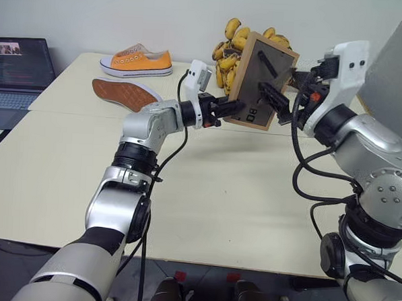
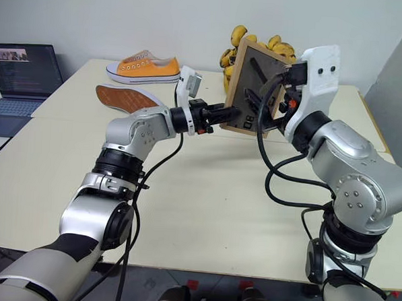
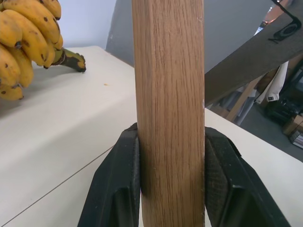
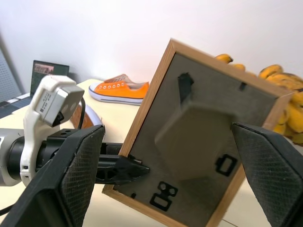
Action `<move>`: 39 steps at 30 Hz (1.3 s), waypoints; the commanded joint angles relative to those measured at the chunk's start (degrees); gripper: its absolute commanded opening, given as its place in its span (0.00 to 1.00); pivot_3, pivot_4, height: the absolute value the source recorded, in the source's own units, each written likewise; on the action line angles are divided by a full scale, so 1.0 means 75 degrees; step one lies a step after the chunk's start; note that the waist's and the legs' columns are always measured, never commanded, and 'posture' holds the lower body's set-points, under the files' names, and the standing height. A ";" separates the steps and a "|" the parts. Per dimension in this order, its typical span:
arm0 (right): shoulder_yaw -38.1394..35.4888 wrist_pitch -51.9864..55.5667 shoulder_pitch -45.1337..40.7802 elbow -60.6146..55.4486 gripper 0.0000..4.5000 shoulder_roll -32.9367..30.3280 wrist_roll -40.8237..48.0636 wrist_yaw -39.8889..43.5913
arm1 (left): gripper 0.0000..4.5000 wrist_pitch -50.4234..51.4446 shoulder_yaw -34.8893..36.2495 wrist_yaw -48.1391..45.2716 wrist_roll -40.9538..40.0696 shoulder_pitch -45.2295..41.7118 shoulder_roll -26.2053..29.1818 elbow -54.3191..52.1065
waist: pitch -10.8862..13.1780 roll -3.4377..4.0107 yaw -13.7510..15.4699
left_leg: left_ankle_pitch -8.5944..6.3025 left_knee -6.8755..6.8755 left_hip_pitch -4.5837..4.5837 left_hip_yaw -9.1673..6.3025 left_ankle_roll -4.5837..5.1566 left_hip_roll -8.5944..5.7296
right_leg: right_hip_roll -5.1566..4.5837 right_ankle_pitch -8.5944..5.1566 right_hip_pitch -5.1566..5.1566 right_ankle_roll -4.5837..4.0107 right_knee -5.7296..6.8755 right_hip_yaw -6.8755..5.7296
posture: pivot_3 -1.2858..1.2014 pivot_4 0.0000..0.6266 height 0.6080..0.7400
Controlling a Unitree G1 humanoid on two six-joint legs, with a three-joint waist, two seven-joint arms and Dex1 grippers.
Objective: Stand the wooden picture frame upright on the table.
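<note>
Table comes first: it is big, flat and cream, with a thin line running across it where two tops meet. Behind it is a plain pale wall. A grey panel stands at the far right. On the far part of the table sits an orange shoe, and nearer lies a second shoe on its side with its brown sole showing. A bunch of yellow bananas lies at the back. A laptop with a dark screen sits off to the left, beside the table.

The frame is up in the air over the back of the table, just in front of the bananas. It is tilted, with its dark grey back facing us. Its rim is light wood. The back has a strut and some dark hangers.

The left gripper is squeezed onto the frame's left edge, one finger on each side of the wood. The right gripper is spread wide by the frame's back, and I cannot tell if it touches.
</note>
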 commanded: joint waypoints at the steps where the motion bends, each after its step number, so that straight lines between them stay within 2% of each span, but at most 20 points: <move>1: 0.0090 -0.0100 0.0318 -0.0231 0.99 -0.0430 -0.0054 0.0154 | 0.29 -0.0080 0.0317 -0.0134 -0.0175 -0.0481 -0.0110 -0.0255 | 0.0000 0.0000 0.0004 | 0.0000 0.0000 0.0000 -0.0002 0.0000 0.0000 | 0.0000 0.0000 0.0001 0.0000 -0.0001 -0.0002 | 0.52 0.24 1.00; 6: 0.0307 -0.0194 0.0615 -0.0263 0.99 -0.0925 -0.0124 0.0308 | 0.29 0.0017 0.0265 -0.0222 -0.0205 -0.0446 -0.0254 -0.0536 | 0.0001 0.0001 -0.0018 | 0.0000 0.0001 -0.0001 0.0001 0.0000 -0.0002 | -0.0001 0.0000 0.0000 0.0000 -0.0002 0.0001 | 0.52 0.24 1.00; 11: 0.0747 -0.0971 0.1948 -0.0632 0.99 -0.2805 -0.0765 0.1195 | 0.29 0.0267 0.0308 -0.0213 -0.0163 -0.0366 -0.0263 -0.0634 | 0.0001 0.0001 0.0038 | 0.0000 0.0002 -0.0006 0.0000 0.0000 -0.0007 | -0.0002 -0.0001 0.0004 0.0001 -0.0011 0.0003 | 0.52 0.24 1.00; 14: 0.0773 -0.2505 0.3448 -0.0752 0.99 -0.3998 -0.1580 0.2070 | 0.29 0.0676 0.0271 -0.0234 -0.0192 -0.0282 -0.0158 -0.0860 | 0.0002 0.0001 0.0058 | 0.0000 -0.0002 -0.0007 -0.0004 0.0001 -0.0008 | -0.0001 -0.0002 0.0005 0.0003 -0.0014 -0.0001 | 0.52 0.24 1.00; 15: 0.0713 -0.3429 0.3911 -0.0653 0.99 -0.4265 -0.2030 0.2277 | 0.29 0.0856 0.0253 -0.0220 -0.0200 -0.0265 -0.0121 -0.0954 | 0.0001 0.0001 0.0046 | 0.0000 -0.0001 -0.0007 -0.0001 0.0001 -0.0008 | -0.0001 -0.0003 0.0005 0.0003 -0.0017 0.0001 | 0.52 0.24 1.00; 18: 0.0795 -0.8586 0.5135 0.0639 0.99 -0.5442 -0.4664 0.2381 | 0.29 0.1910 0.0143 -0.0136 -0.0276 -0.0235 0.0109 -0.1347 | 0.0003 0.0002 0.0009 | 0.0000 0.0005 -0.0007 0.0007 0.0001 -0.0012 | -0.0002 -0.0004 0.0004 0.0006 -0.0016 0.0008 | 0.52 0.24 1.00; 21: 0.1111 -1.2314 0.5270 0.2336 0.99 -0.6397 -0.6935 0.1225 | 0.29 0.3296 0.0136 -0.0159 -0.0592 -0.0098 0.0425 -0.2027 | 0.0004 0.0000 -0.0108 | 0.0000 0.0013 0.0011 0.0021 0.0001 -0.0010 | -0.0002 -0.0021 0.0008 0.0038 -0.0008 0.0021 | 0.52 0.24 1.00; 24: 0.1435 -1.4002 0.4674 0.3622 0.99 -0.6226 -0.7964 0.0267 | 0.29 0.4153 -0.0020 -0.0301 -0.0862 0.0163 0.0770 -0.2958 | 0.0004 0.0000 -0.0190 | 0.0004 0.0013 0.0025 0.0021 0.0004 -0.0001 | 0.0004 -0.0020 0.0019 0.0036 0.0001 0.0024 | 0.52 0.24 1.00; 28: 0.1857 -1.5411 0.3918 0.4556 0.99 -0.5680 -0.9213 -0.0848 | 0.29 0.4896 0.0161 -0.0110 -0.1118 0.0274 0.0902 -0.3446 | 0.0004 0.0000 -0.0220 | 0.0021 0.0021 0.0027 0.0019 -0.0020 -0.0003 | 0.0003 -0.0001 0.0022 0.0006 0.0016 0.0028 | 0.52 0.24 1.00; 39: 0.2448 -1.6647 0.2830 0.6095 0.99 -0.4809 -1.0760 -0.2291 | 0.29 0.7417 0.1499 0.0558 -0.2110 0.0137 0.1522 -0.4113 | 0.0004 0.0000 -0.0205 | 0.0031 0.0024 0.0026 0.0009 -0.0036 -0.0007 | -0.0002 0.0000 0.0022 0.0005 0.0023 0.0022 | 0.52 0.24 1.00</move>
